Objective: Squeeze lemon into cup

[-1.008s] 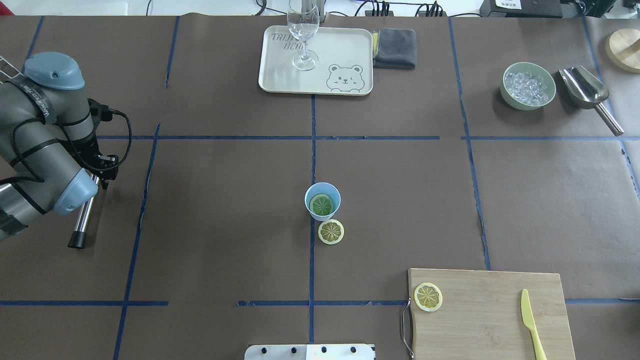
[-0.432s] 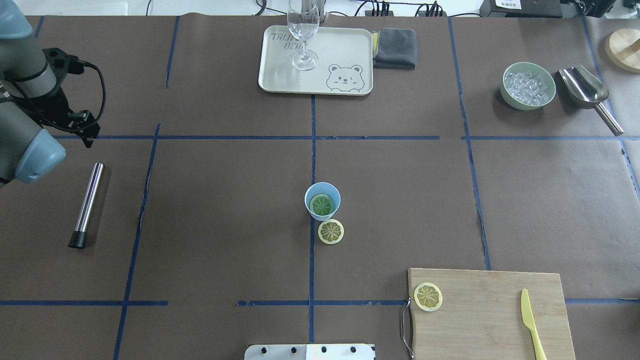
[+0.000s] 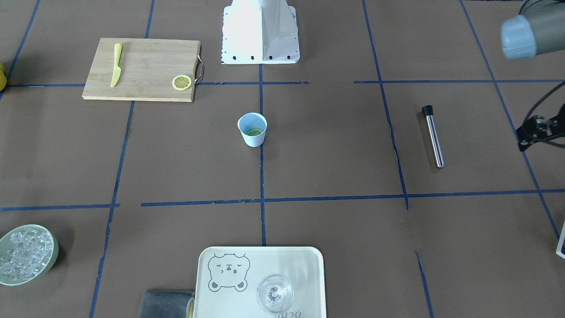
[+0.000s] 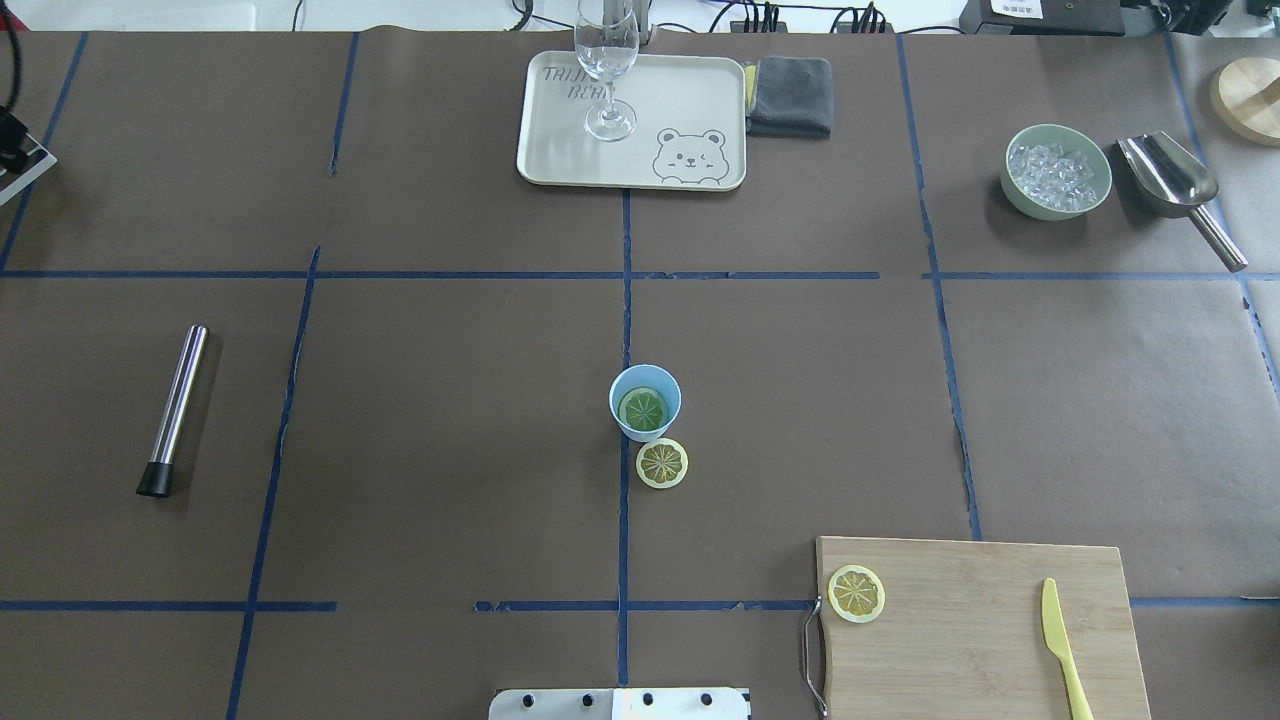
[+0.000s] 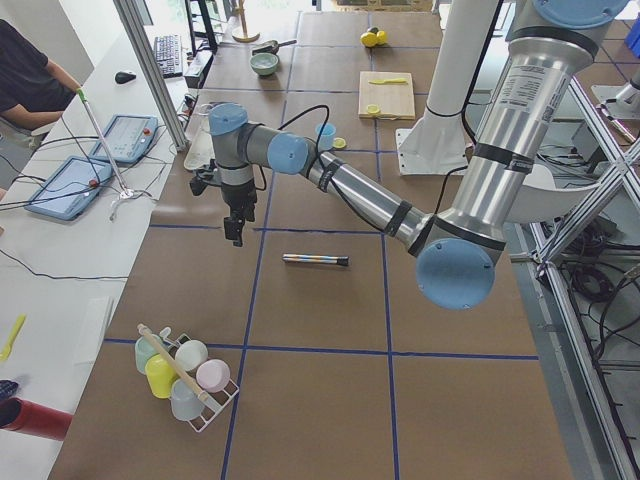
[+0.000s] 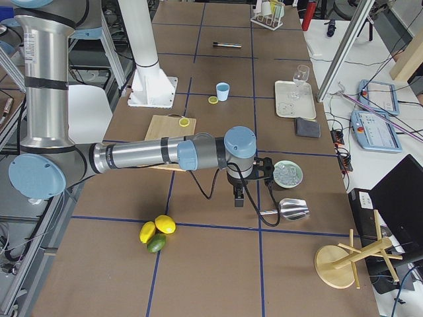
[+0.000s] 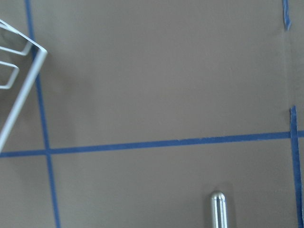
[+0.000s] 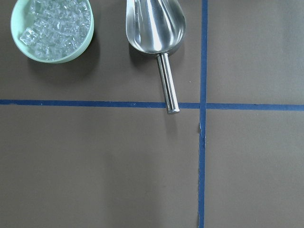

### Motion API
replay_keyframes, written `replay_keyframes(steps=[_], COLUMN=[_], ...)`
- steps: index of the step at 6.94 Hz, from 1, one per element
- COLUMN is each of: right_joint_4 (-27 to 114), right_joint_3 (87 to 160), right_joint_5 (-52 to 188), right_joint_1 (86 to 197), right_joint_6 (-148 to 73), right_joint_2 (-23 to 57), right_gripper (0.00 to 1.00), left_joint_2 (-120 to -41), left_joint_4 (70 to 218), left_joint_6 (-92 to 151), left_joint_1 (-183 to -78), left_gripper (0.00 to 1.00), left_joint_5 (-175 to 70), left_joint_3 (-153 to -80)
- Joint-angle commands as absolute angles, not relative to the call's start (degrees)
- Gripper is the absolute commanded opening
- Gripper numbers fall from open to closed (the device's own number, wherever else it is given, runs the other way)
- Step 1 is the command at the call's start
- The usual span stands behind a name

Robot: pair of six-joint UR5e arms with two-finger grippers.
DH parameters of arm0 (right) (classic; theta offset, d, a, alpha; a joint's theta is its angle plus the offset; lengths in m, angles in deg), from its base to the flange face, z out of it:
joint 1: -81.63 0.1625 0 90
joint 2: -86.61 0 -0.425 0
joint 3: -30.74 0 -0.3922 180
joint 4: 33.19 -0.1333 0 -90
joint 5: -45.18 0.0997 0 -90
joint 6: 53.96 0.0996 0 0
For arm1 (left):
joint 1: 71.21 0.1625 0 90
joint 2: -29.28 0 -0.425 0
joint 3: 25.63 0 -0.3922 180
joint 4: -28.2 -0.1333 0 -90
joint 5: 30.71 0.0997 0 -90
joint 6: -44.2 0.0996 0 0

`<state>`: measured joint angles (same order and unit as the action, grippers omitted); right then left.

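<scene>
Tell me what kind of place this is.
Most likely a robotics lab staged as a drink-prep station. The robot's left arm reaches over a table gridded with blue tape, teach pendants lie alongside, and a cutting board and ice bowl sit ready.

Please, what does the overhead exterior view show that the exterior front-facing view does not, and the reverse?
Only the overhead view shows the loose lemon slice on the table beside the cup, and the metal scoop. Only the front-facing view shows a blue-capped joint of the left arm. Both show the cup with a slice inside, the cutting board with its slice and yellow knife, the metal rod, the ice bowl and the tray with the glass.
</scene>
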<state>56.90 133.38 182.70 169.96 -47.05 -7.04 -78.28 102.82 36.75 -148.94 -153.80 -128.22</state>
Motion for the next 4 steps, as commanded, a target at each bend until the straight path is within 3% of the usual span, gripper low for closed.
replay_keyframes(steps=[1,4], right_joint_4=[56.90,56.90], right_joint_3=[133.31,130.77], right_joint_5=[182.55,182.46], right_joint_1=[169.96,169.96], right_joint_6=[-47.19,-47.19], right_joint_2=[-7.61,-7.18], right_gripper=[1.00,1.00], left_joint_2=[-73.68,-63.58], left_joint_4=[104.29,117.33], left_joint_6=[52.66,56.93], left_joint_1=[-159.41,-163.56], left_gripper=[1.00,1.00], left_joint_5=[-154.46,-161.29], left_joint_3=[-128.37,-121.90])
